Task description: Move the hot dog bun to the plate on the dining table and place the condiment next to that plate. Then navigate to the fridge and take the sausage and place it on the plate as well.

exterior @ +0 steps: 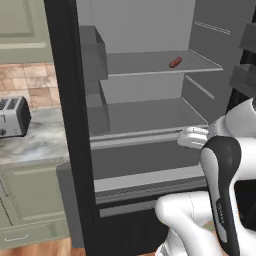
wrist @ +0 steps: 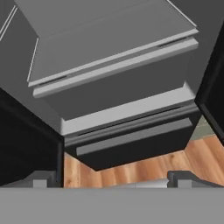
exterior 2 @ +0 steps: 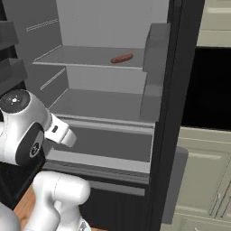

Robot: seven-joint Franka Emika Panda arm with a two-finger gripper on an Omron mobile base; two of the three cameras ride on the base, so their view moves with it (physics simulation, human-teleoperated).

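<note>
Fridge (exterior: 150, 115) top cut by frame edge; sausage (exterior: 175, 62) small, detail unclear.

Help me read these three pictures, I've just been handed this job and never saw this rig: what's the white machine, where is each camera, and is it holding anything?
The white machine is a robot arm on a driving base, parked at the open fridge. Two pictures come from cameras on the base, behind the arm to its left and right. The third looks along the hand, down at the fridge's lower drawers and the wooden floor; the gripper sits at its bottom edge, with its fingertips wide apart and nothing between them, so it holds nothing. The sausage lies alone on the upper shelf, above the arm. A toaster stands on the counter left of the fridge.
</note>
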